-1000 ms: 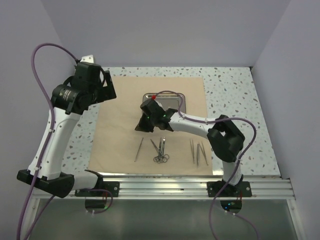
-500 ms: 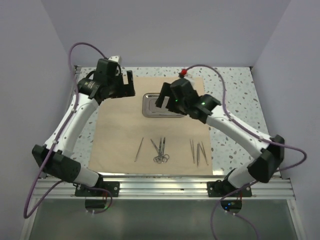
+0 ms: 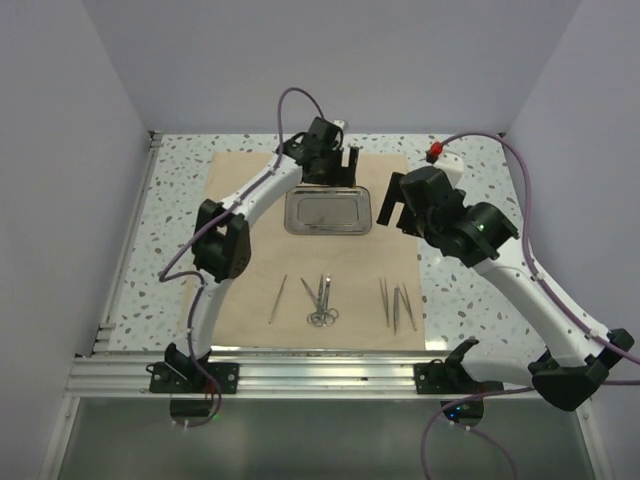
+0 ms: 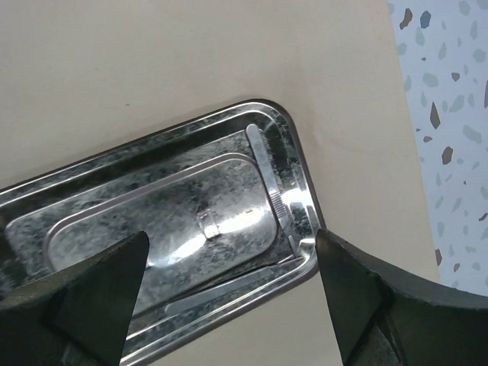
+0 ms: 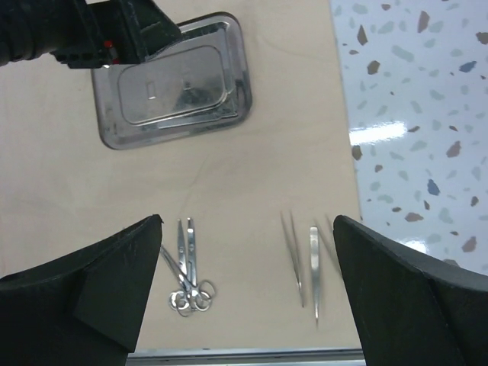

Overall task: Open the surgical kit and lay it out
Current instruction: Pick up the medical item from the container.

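From above, the tan wrap sheet (image 3: 240,270) lies open and flat on the speckled counter (image 3: 470,170). The steel tray (image 3: 328,212) sits on the far half of the sheet. Nearer my bases, the instruments lie in a row on the paper: scissors (image 3: 322,300) in the middle, one pair of tweezers (image 3: 278,298) to the left of them and more to the right. My left end effector (image 3: 340,158) hangs over the tray's far edge. My right end effector (image 3: 397,208) hovers just beside the tray's right end.

Through my left wrist camera, the left end effector (image 4: 229,236) is spread wide, with a dark finger (image 4: 99,290) in each lower corner and nothing gripped. Between them shows one rounded corner of the tray (image 4: 282,130), lying on the wrap sheet (image 4: 191,53). A strip of counter (image 4: 450,114) runs down the right.

Through my right wrist camera, the right end effector (image 5: 248,221) is likewise released and wide, holding nothing. The tray (image 5: 175,84) lies at upper left, partly under my left arm (image 5: 69,30). Closer in are the scissors (image 5: 187,263) and the tweezers (image 5: 314,267), all on the wrap sheet (image 5: 267,152), with the counter (image 5: 412,114) on the right.
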### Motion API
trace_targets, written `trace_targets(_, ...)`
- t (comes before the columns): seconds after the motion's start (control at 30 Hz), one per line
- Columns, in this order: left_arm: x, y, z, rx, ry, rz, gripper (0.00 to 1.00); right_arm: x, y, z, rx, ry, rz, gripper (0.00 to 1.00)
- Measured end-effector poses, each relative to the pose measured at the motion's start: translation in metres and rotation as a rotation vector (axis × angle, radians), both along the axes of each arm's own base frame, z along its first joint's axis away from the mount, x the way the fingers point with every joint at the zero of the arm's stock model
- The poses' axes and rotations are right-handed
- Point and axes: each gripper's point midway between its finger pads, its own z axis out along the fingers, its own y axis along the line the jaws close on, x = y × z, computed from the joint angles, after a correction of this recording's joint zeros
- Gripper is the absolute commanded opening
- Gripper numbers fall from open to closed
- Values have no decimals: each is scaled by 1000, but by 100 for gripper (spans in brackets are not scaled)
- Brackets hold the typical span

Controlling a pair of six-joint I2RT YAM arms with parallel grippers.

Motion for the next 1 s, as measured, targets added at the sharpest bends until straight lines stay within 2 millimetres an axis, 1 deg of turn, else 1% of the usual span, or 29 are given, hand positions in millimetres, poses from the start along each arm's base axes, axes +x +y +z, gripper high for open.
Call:
trace_targets(0.07,4,-18,-17,-11,8,-19,94,-10,-12,1,-24,7,-14,98)
trace_targets(0.17,-5,-38,-45,-6,45,-48,93,-25,-31,7,-40,2,-36,98)
trace_targets(0.23,-11,-48,-58,2,59,-65,93,-36,-43,11,-47,-6,-54,98)
trace_targets(0.33,-19,-59,-71,20,71,-83,93,-50,-62,13,-69,-8,-79,99)
trace_targets(0.47,-25,-66,-80,60,58,-88,93,-60,-77,14,-101,-7,-101,98)
trace_targets(0.6,-23,-68,-87,122,24,-68,91,-66,-85,12,-130,4,-112,98)
trace_targets(0.7,-20,-64,-92,177,0,-44,90,-68,-88,12,-140,7,-112,98)
trace_targets(0.87,-15,-50,-105,259,-12,1,88,-74,-96,14,-159,-2,-112,98)
trace_targets(1.0,-12,-42,-107,299,-22,26,86,-80,-104,17,-170,-13,-110,98)
